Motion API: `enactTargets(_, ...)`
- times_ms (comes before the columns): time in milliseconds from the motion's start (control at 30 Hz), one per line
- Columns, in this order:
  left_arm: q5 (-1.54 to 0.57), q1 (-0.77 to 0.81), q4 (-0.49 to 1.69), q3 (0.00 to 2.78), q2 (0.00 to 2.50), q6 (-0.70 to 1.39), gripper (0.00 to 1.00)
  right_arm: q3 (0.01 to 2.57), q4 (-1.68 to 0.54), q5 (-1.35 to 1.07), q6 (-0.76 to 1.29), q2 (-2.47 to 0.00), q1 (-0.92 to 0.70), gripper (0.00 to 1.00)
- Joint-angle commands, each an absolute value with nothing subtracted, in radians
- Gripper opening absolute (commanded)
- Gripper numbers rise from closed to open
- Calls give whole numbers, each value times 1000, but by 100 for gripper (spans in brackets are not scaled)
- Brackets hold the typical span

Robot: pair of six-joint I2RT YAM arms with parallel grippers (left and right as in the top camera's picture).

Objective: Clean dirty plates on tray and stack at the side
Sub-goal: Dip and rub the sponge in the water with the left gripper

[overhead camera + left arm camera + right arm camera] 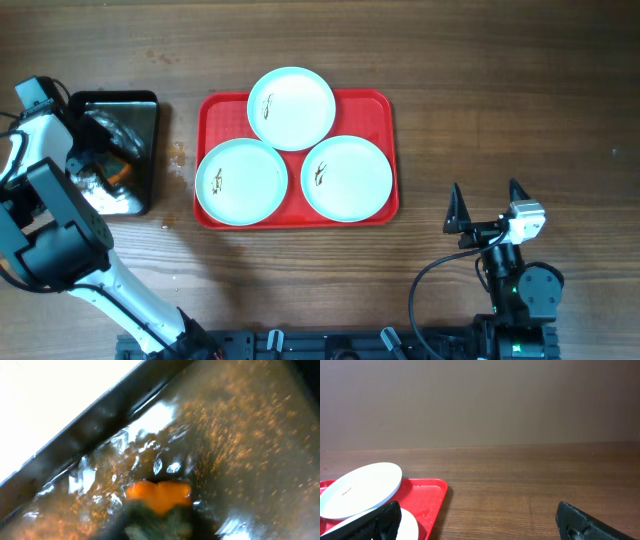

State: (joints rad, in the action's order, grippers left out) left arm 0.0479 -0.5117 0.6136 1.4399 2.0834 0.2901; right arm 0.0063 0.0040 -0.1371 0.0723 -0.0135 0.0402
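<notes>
Locate the tray at the centre of the tabletop, long side running left to right. Find three plates on it. See the far plate overhanging the far rim, overlapping the edges of the other two and sitting tilted in the right wrist view. See the near-left plate and near-right plate side by side. Note a small dark smear left of centre on each. Find the left hand lowered into the black pan left of the tray, close over an orange lump amid wet glare. Cannot tell its finger spacing. Find the right hand right of the tray, well apart from it, fingers spread wide, holding nothing.
</notes>
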Motion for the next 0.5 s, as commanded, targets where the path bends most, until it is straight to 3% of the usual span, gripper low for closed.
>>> enactTargets(0,61,-513,640,1433,2096,291,100,5,7,-130,55,-5,43,100)
enactTargets(167,61,-513,672,1433,2096,291,98,5,7,-130,55,-5,43,100)
enactTargets(200,61,-513,674,1433,2096,291,73,5,7,-130,55,-5,43,100)
enactTargets(233,61,-513,674,1433,2096,291,26,5,7,-130,55,-5,43,100)
enactTargets(267,61,-513,674,1433,2096,291,4,5,7,-130,55,-5,43,100)
enactTargets(367,61,-513,678,1433,2096,291,4,5,7,-130,55,-5,43,100)
enactTargets(400,61,-513,686,1433,2096,291,13,5,7,-130,55,-5,43,100)
enactTargets(433,61,-513,693,1433,2096,291,96,5,7,-130,55,-5,43,100)
enactTargets(467,61,-513,695,1433,2096,291,100,5,7,-130,55,-5,43,100)
